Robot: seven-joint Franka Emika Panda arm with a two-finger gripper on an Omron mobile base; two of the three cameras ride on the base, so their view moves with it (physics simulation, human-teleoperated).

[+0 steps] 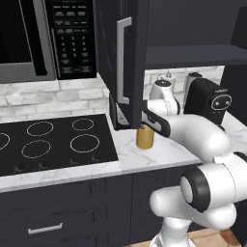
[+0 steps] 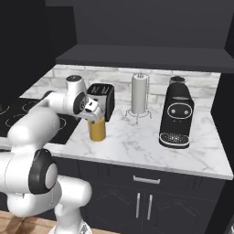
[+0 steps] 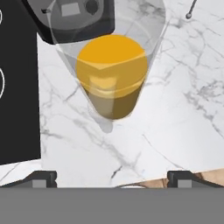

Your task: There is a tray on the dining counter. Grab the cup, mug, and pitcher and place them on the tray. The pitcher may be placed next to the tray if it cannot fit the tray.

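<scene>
The pitcher (image 1: 144, 137) is a clear glass cylinder with an amber-orange look. It stands upright on the marble counter just right of the cooktop, also seen in the right base view (image 2: 97, 130). My gripper (image 2: 94, 117) hangs right above its rim and points down into it. In the hand view the pitcher (image 3: 113, 78) fills the upper middle, its mouth facing the camera, and my gripper (image 3: 113, 178) is open, fingertips far apart, nothing between them. The tray, cup and mug are out of view.
A black toaster (image 2: 103, 99) stands just behind the pitcher. A white paper-towel roll (image 2: 139, 93) and a black coffee machine (image 2: 177, 116) stand to the right. An open dark cabinet door (image 1: 120, 62) hangs over the hand. The cooktop (image 1: 48, 142) lies to the left.
</scene>
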